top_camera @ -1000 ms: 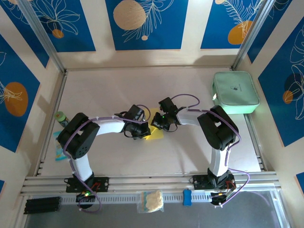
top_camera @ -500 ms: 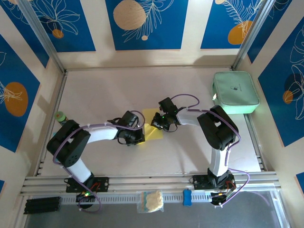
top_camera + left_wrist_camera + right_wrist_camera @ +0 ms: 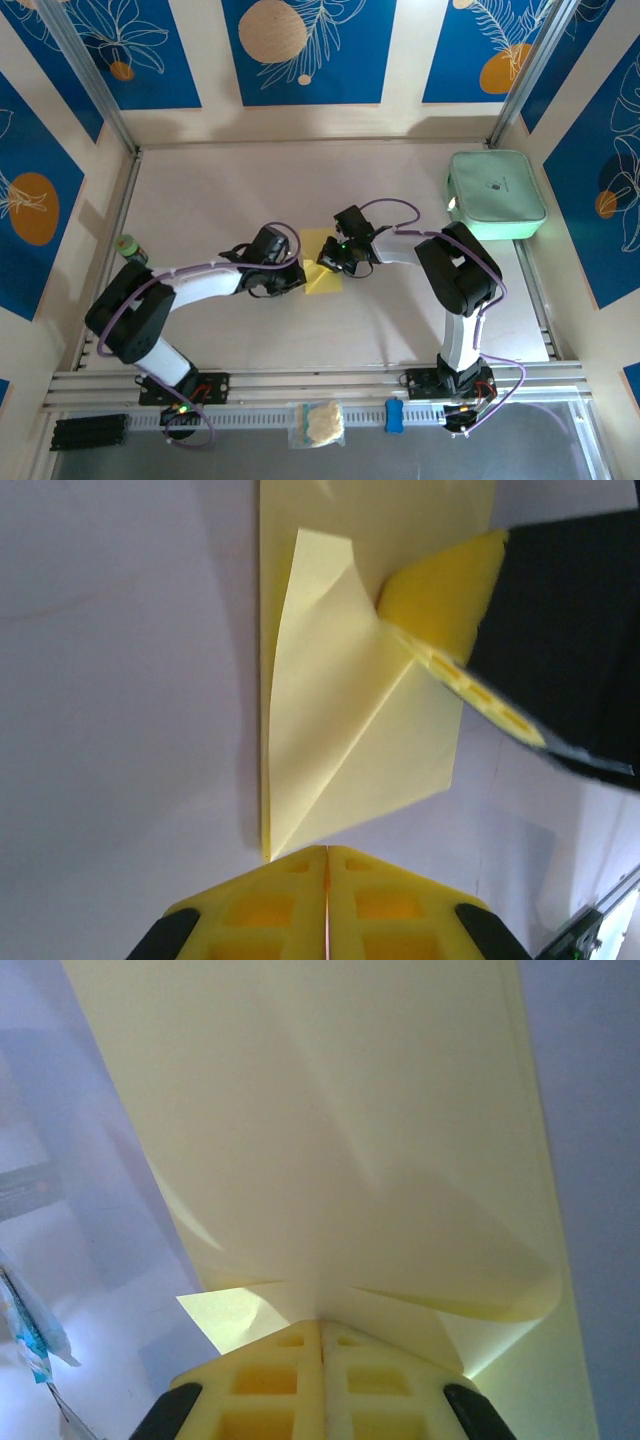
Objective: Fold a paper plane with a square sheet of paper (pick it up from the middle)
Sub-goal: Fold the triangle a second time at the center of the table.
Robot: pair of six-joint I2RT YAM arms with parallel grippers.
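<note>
A: Top view first; where does it lie?
B: The square sheet of paper (image 3: 326,278) lies near the middle of the desk (image 3: 400,330), well apart from every edge, partly folded; the left end effector (image 3: 296,281) is at its left side, the right end effector (image 3: 328,262) on its far right part; the mint-green case (image 3: 497,195) rests in the far right corner, out of the way.
A: The risk there?
B: Two tools crowd one small sheet; a sideways nudge from either, I judge, would slide it and skew the crease.
A: Left wrist view?
B: The left end effector (image 3: 327,852) has its fingers pressed together on nothing, tips just beside a pointed corner of the sheet (image 3: 340,760); a triangular flap is turned over, its free edge lifted rather than flat; the right end effector (image 3: 400,610) bears on the flap's corner. If that one lifts before the crease is pressed, the flap will likely spring open.
A: Right wrist view?
B: The right end effector (image 3: 322,1325) is pressed together too, tips at the fold; whether a layer sits between them I cannot tell; the sheet (image 3: 330,1130) is pale yellow, smooth, bowed into a curl at the right. Dragging the tips could wrinkle or tear paper this thin.
</note>
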